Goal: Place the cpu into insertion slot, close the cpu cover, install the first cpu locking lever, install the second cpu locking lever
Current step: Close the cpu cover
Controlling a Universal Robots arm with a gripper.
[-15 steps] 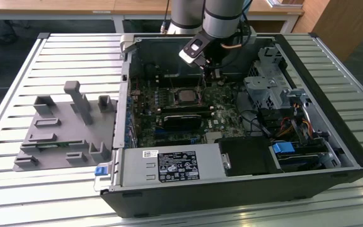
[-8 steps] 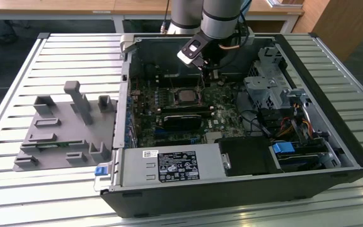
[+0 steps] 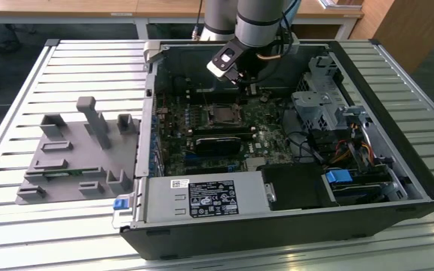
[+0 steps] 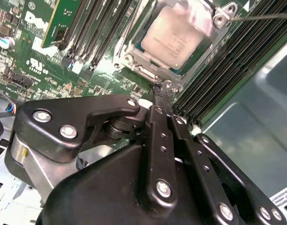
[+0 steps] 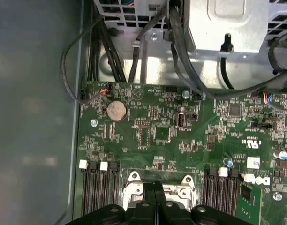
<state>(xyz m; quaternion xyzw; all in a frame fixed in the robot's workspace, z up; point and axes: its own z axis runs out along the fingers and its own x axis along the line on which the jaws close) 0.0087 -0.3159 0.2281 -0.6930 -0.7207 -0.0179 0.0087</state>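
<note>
The cpu (image 4: pixel 174 40), a dull silver square, lies in the insertion slot (image 3: pixel 221 114) on the green board. The silvery cpu cover (image 4: pixel 139 68) frames it and looks to lie down around it. A thin metal locking lever (image 4: pixel 263 17) sticks out from one corner of the socket. My gripper (image 4: pixel 158 88) is shut with nothing between its black fingers, and its tips hang just above the socket's edge. In the exterior view the gripper (image 3: pixel 248 86) hovers over the board behind the socket. In the first wrist view the gripper (image 5: pixel 155 186) covers part of the socket (image 5: pixel 134 190).
The open computer case (image 3: pixel 420 186) lies on a slatted white table (image 3: pixel 66 62). Long black memory slots (image 4: pixel 237 61) flank the socket. Cables (image 5: pixel 181 51) and a metal drive cage (image 3: pixel 319 107) stand close by. A grey fixture tray (image 3: pixel 74 152) sits to the exterior view's left.
</note>
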